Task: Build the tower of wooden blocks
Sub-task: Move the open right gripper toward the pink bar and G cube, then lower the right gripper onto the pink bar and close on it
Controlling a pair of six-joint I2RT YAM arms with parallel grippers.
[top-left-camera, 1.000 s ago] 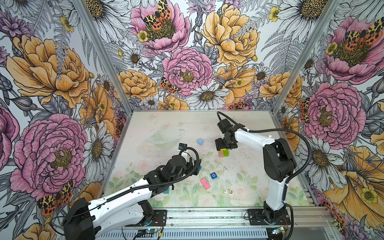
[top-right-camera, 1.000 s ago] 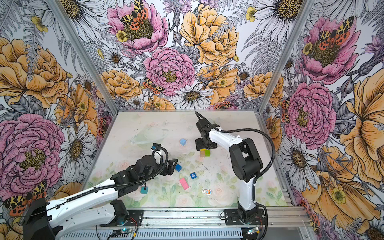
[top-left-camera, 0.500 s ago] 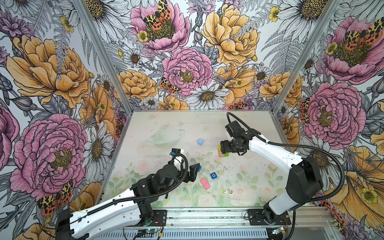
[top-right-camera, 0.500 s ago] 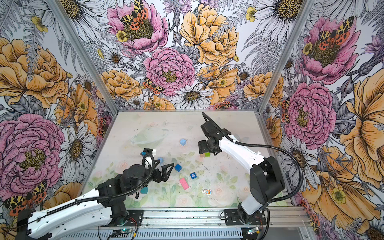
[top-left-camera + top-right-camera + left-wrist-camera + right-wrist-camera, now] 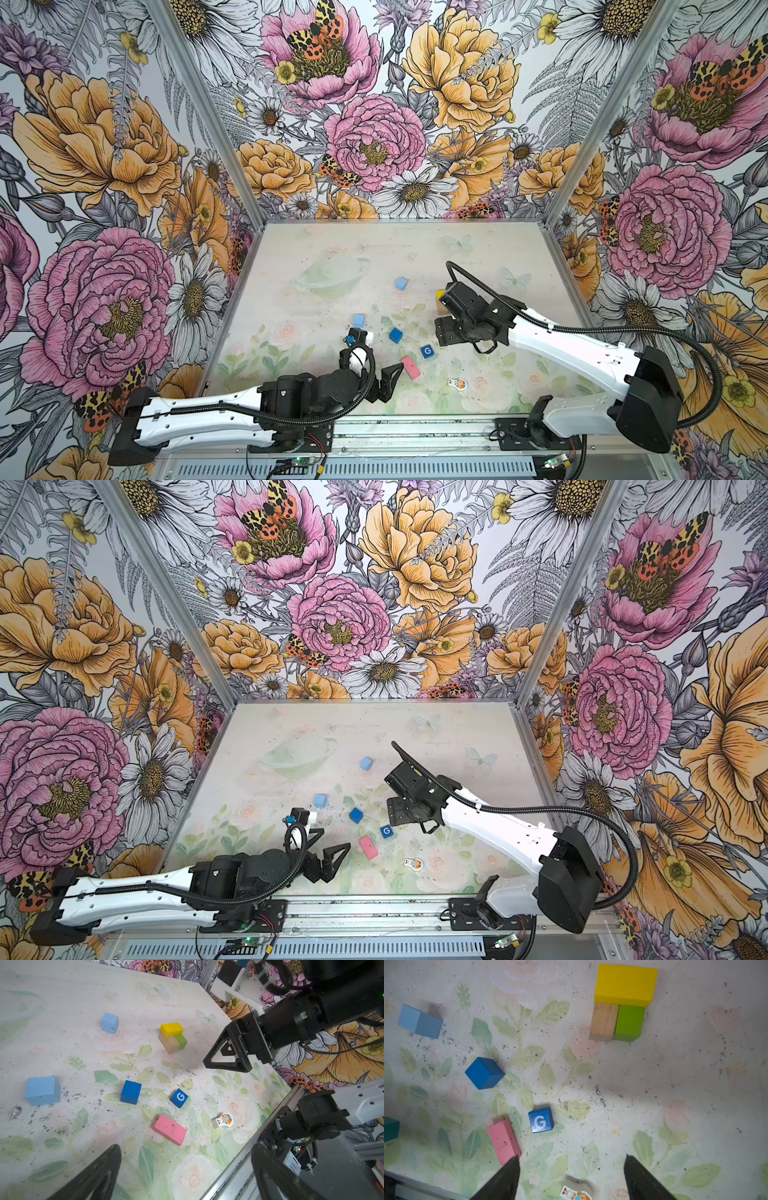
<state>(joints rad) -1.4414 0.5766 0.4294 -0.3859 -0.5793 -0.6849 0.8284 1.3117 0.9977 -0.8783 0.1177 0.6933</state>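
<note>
A yellow oblong lies across a plain-wood block and a green block, a low tower; in a top view its yellow and some of the plain wood peek past my right gripper. That gripper is open and empty, hovering beside the stack. Loose on the table lie two light blue cubes, a dark blue cube, the G cube, a pink oblong and a teal cube. My left gripper is wide open and empty, just left of the pink oblong.
A flat white-and-orange cartoon figure lies near the front, right of the pink oblong. The metal rail runs along the front edge. Flowered walls close in the left, back and right sides.
My right gripper has drawn back from over the stack toward the front, leaving the yellow oblong on top. My left arm has pulled back toward the front edge, still open.
</note>
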